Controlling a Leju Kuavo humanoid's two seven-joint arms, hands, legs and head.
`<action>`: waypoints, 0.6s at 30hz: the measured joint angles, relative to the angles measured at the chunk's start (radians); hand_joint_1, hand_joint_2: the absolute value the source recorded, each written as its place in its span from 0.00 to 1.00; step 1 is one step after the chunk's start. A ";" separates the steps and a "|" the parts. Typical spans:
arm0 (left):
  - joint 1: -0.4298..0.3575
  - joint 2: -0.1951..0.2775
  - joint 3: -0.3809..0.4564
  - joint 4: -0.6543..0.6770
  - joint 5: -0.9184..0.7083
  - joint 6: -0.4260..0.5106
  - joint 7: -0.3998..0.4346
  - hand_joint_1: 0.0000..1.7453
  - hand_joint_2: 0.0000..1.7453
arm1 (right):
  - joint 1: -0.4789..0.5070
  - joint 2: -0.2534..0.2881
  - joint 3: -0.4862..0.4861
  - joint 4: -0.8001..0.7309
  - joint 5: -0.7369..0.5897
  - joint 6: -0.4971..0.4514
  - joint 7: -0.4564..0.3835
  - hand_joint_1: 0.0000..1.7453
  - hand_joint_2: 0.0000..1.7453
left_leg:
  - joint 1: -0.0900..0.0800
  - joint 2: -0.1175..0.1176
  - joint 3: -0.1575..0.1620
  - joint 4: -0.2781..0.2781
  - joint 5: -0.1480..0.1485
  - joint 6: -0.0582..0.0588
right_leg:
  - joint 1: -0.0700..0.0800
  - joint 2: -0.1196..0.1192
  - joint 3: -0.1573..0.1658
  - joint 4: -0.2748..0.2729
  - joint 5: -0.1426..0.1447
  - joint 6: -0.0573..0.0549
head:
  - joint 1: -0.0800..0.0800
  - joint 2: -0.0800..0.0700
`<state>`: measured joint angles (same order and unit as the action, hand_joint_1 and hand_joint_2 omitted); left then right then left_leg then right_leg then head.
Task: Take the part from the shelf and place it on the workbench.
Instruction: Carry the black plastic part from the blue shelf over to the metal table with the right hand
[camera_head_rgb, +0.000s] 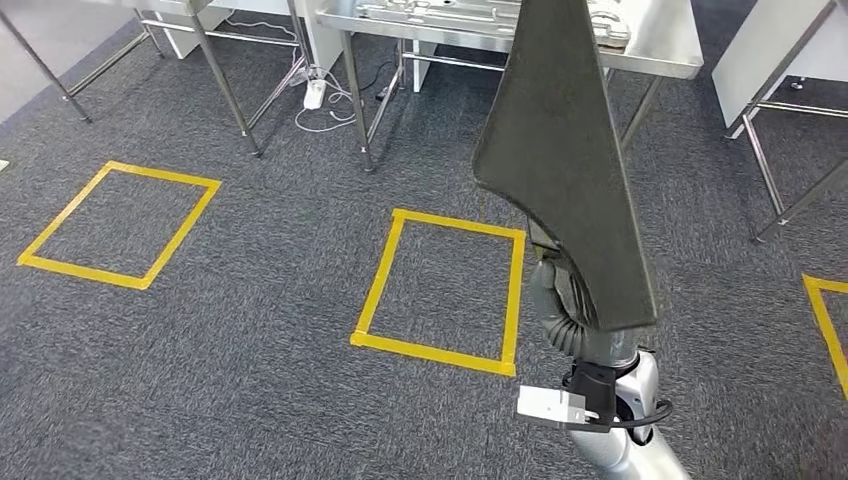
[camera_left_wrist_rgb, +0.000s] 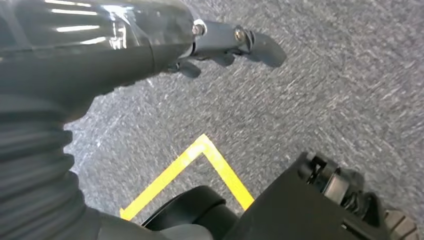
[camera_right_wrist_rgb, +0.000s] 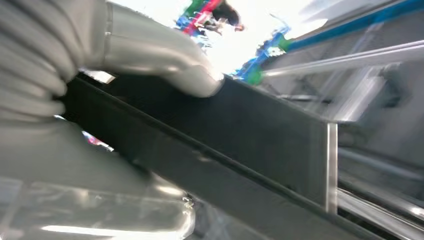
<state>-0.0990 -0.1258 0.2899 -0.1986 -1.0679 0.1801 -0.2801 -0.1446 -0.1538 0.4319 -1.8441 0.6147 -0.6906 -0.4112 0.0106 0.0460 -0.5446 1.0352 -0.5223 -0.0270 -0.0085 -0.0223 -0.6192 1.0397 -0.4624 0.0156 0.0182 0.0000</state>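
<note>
so the right hand has the dark part clamped, held up over the grey carpet short of the steel workbench; left hand hangs down, can't tell its fingers

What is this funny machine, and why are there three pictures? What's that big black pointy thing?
It is a walking robot with two silver arms. One picture looks down from its head at grey carpet with yellow tape squares and a metal workbench ahead. The other two come from cameras at its wrists. The right hand holds the black part, a long flat pointed piece, upright in front of the robot. The left hand hangs over the floor, holding nothing, fingers curled in.
</note>
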 joint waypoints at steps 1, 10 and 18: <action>0.000 0.000 0.000 0.000 -0.001 0.000 0.004 0.00 1.00 | -0.001 0.000 0.000 0.002 -0.001 0.000 0.001 0.96 1.00 | 0.001 -0.005 -0.001 0.009 -0.009 -0.004 | -0.002 0.004 0.002 -0.002 0.000 -0.007 | -0.004 0.000; -0.006 0.001 0.001 -0.002 -0.003 0.001 0.024 0.00 1.00 | -0.006 0.002 0.003 0.014 -0.003 0.000 0.005 0.96 1.00 | 0.003 -0.057 -0.059 0.125 -0.014 -0.006 | -0.004 0.052 0.017 -0.002 -0.005 -0.025 | -0.047 0.000; -0.003 -0.003 0.000 -0.002 -0.004 -0.016 0.004 0.00 1.00 | -0.011 0.002 0.003 0.016 -0.004 0.000 0.007 0.96 1.00 | 0.007 -0.067 -0.016 0.000 0.020 0.025 | -0.003 0.051 -0.028 0.064 -0.041 0.008 | -0.036 0.000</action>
<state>-0.1016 -0.1286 0.2899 -0.2003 -1.0717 0.1643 -0.2759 -0.1553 -0.1522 0.4351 -1.8279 0.6110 -0.6907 -0.4046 0.0179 -0.0206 -0.5605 1.0353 -0.5025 -0.0018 -0.0120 0.0286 -0.6477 1.1041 -0.5037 0.0241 -0.0176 0.0000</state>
